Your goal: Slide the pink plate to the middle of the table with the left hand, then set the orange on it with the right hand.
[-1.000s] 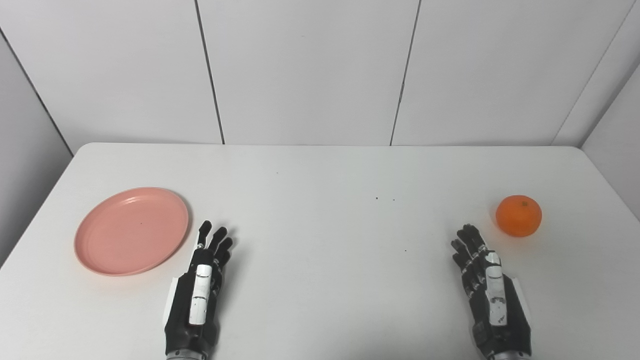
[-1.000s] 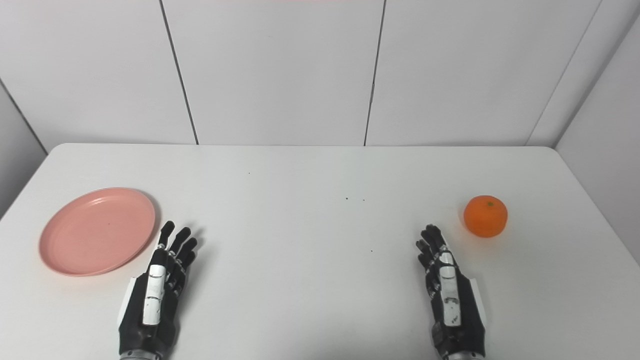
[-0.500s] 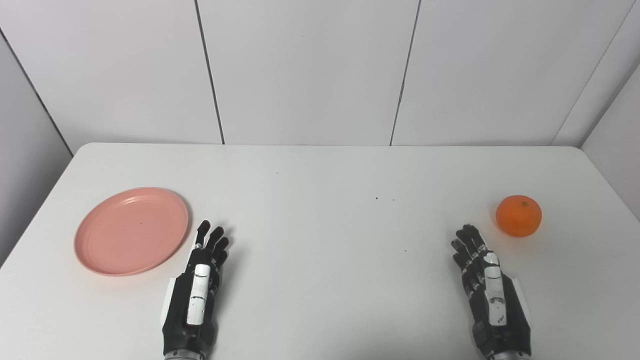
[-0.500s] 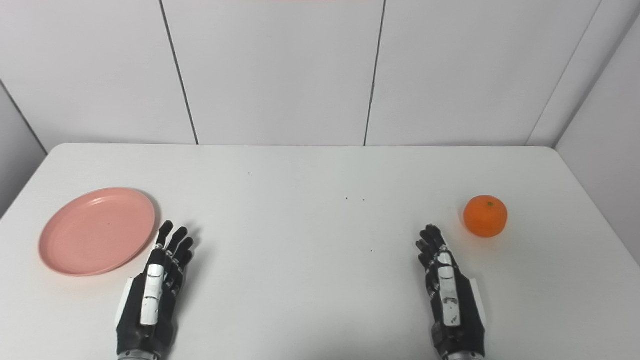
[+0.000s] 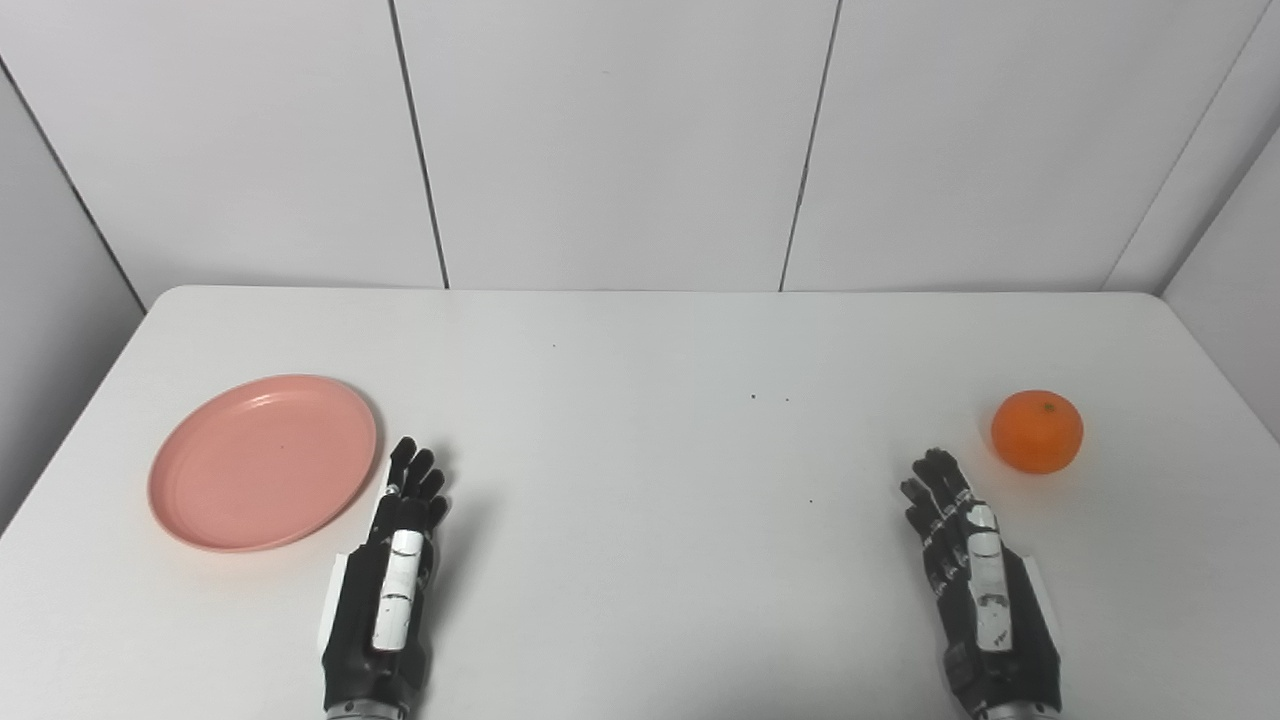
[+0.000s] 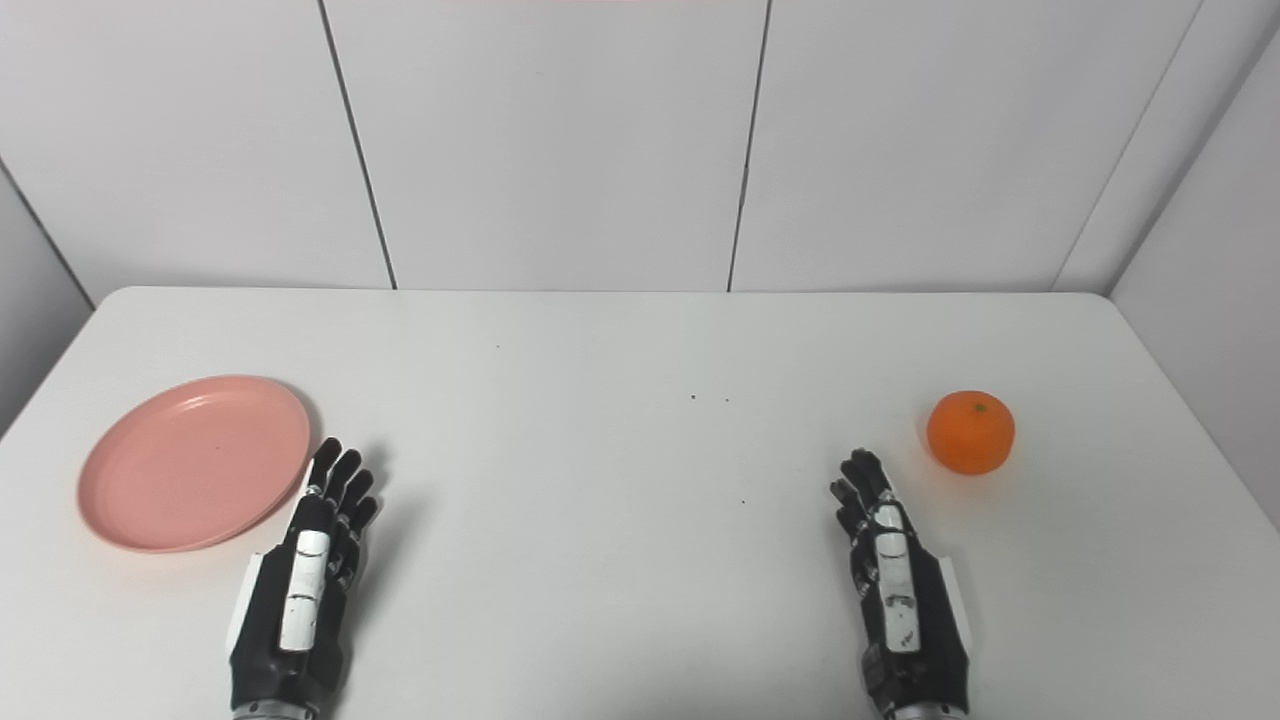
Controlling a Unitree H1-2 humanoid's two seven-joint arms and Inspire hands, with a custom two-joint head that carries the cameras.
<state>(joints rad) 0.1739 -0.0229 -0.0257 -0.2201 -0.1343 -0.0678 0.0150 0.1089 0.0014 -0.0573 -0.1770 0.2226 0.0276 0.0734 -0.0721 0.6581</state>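
A round pink plate [image 5: 262, 462] lies flat on the left part of the white table [image 5: 640, 360]. My left hand [image 5: 392, 570] stands edge-up just right of the plate's rim, fingers stretched forward, open and holding nothing; a narrow gap shows between it and the plate. An orange [image 5: 1037, 431] sits on the table at the right. My right hand [image 5: 972, 580] rests below and left of the orange, apart from it, open with fingers extended and empty.
White wall panels [image 5: 610, 140] rise behind the table's far edge. A few tiny dark specks [image 5: 754, 397] dot the tabletop near its middle. The table's side edges run close to the plate and the orange.
My left hand has shifted slightly left toward the plate's rim. The right hand, plate and orange have not moved.
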